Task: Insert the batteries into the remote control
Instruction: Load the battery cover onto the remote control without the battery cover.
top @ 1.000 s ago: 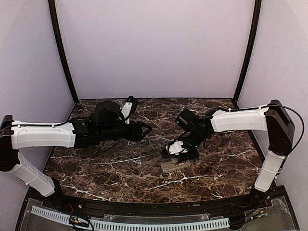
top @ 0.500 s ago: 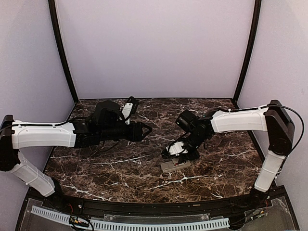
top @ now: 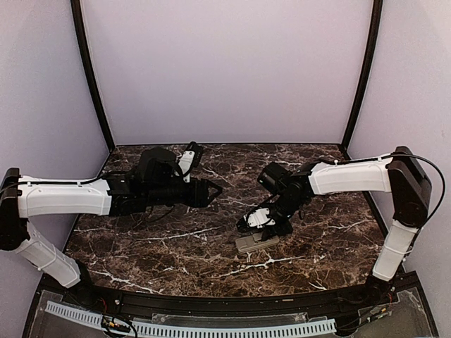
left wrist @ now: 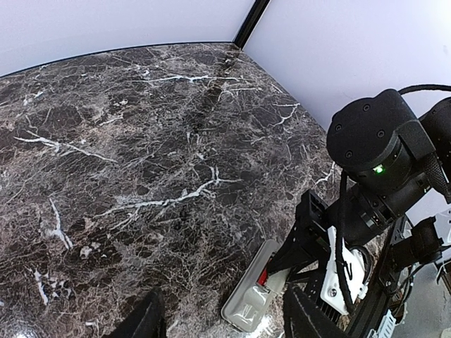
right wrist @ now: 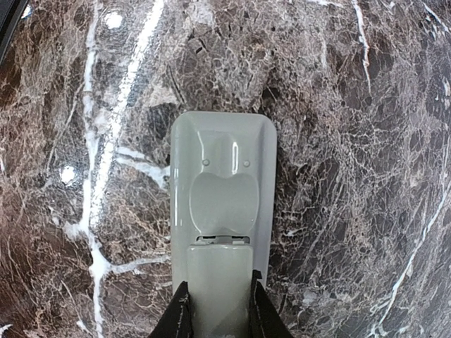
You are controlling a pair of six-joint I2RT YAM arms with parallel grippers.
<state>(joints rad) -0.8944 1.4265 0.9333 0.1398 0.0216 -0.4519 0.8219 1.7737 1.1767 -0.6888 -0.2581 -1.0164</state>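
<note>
The remote control (right wrist: 222, 176) lies grey back up on the marble table; it also shows in the top view (top: 248, 245). My right gripper (right wrist: 219, 284) is shut on a grey battery cover (right wrist: 218, 260), held flat over the remote's recess. In the left wrist view a red battery (left wrist: 262, 277) shows in the recess under the right fingers. My left gripper (top: 210, 190) is open and empty, hovering left of the remote and pointing toward it; its fingers (left wrist: 150, 317) frame the remote (left wrist: 246, 306) from a distance.
The dark marble table (top: 162, 246) is ringed by lilac walls with black corner posts (top: 361, 77). A black rail (top: 225, 303) runs along the near edge. The right arm's wrist (left wrist: 373, 148) stands over the remote's far end.
My right gripper has stayed almost still over the remote with the cover. The left arm and the remote have not visibly moved.
</note>
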